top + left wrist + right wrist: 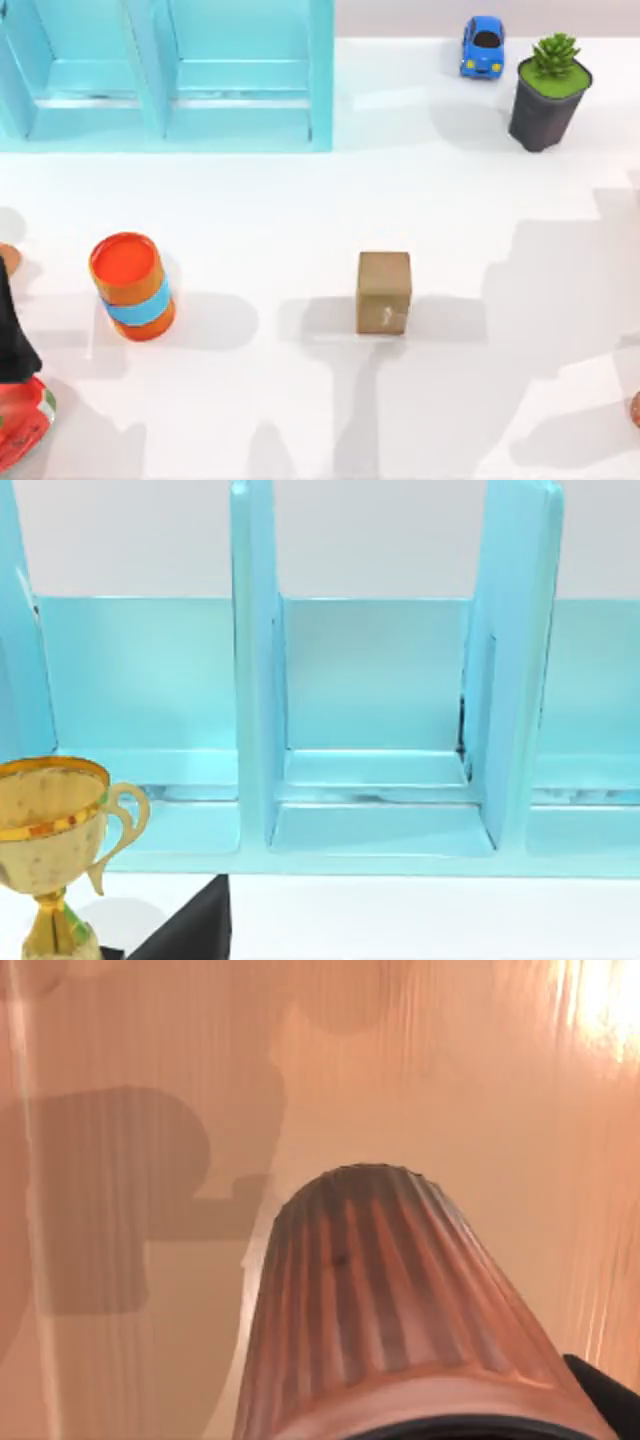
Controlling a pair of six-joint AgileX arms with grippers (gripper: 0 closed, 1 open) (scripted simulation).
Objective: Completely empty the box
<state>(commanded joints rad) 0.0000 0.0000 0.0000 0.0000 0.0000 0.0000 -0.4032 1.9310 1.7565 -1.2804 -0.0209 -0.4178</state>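
Box (384, 291): small, brown, cardboard-coloured, closed as seen from above, standing alone near the middle of the white worktop (300, 400). We cannot see any contents from the top view. Well to its left stands an orange barrel (132, 285) with a blue band round its middle, apart from everything else. At the far left of the worktop a light-blue shelf unit (165, 75) with upright dividers runs along the back edge; the compartments we can see hold nothing. At the far right a blue toy car (482, 46) sits just beside a green plant in a dark pot (548, 92). The left arm (12, 335) is at the left edge of the worktop, with a red-and-green object (22, 425) below it in the near-left corner. The left wrist view faces the shelf unit and shows a gold trophy (52, 840) on the white surface. We cannot tell the state of the left pincer. The right wrist view looks closely down a ribbed, copper-coloured cylinder (390, 1310) over an orange-brown surface. We cannot tell the state of the right pincer either.
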